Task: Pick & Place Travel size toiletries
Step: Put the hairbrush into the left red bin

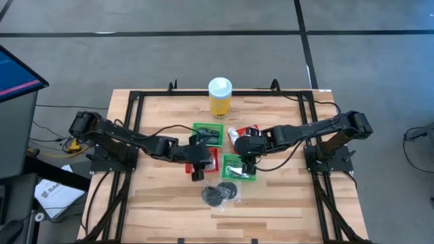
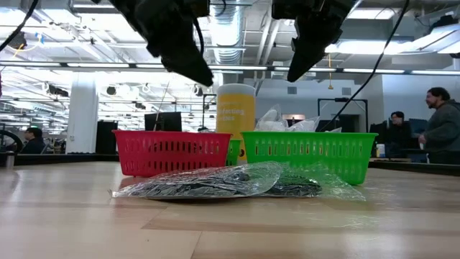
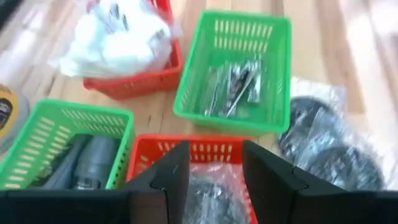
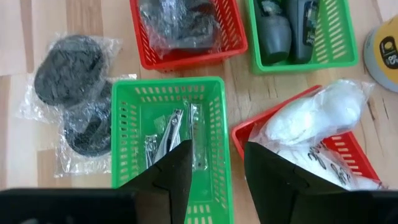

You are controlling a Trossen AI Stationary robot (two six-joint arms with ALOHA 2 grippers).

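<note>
Travel size toiletries sit sorted in four mesh baskets, both grippers hovering empty above them.

You have the left gripper (image 3: 211, 180) over the near red basket (image 4: 186, 31) with a packet of black discs (image 4: 177, 22) inside, jaws parted and holding nothing. Your right gripper (image 4: 214, 168) hangs over the green basket (image 4: 124, 124) of slim silvery pieces (image 4: 168, 134), also parted and empty. White crinkly packets (image 4: 311, 121) fill the other red basket (image 4: 357, 152). Two bagged black discs (image 1: 218, 194) lie loose on the table (image 1: 285, 210), beside the baskets.

I see both arms reaching inward over mid-table. Left gripper (image 1: 197, 163) open, empty. Right gripper (image 1: 248, 163) likewise parted, empty.
</note>
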